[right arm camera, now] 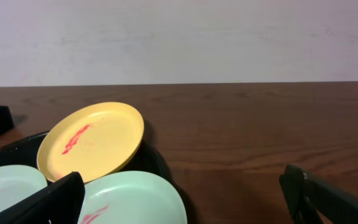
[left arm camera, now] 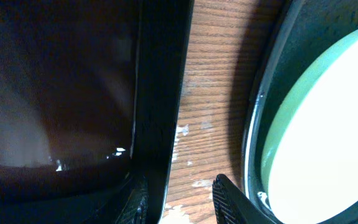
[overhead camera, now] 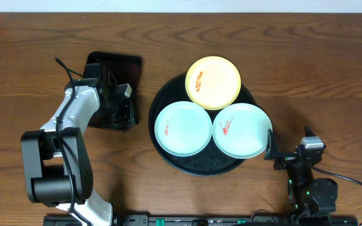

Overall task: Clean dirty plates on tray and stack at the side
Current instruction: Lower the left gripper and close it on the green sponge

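Three plates lie on the round black tray [overhead camera: 199,167]. The pale yellow plate [overhead camera: 213,82] is at the back and overhangs the rim, with a red smear. Two pale blue plates sit in front, the left one [overhead camera: 183,129] and the right one [overhead camera: 242,130], each with a red smear. My left gripper [overhead camera: 128,112] is open and low over the right rim of the rectangular tray; in the left wrist view the gripper [left arm camera: 179,202] has that rim and bare wood between its fingers. My right gripper [overhead camera: 289,148] is wide open and empty, just right of the black tray; the right blue plate [right arm camera: 135,199] lies by its left finger.
A dark brown rectangular tray [overhead camera: 109,69] sits left of the black tray, with a strip of bare wood [left arm camera: 210,93] between them. The black tray's rim [left arm camera: 257,124] and the left blue plate [left arm camera: 328,137] show in the left wrist view. A wall stands behind the table.
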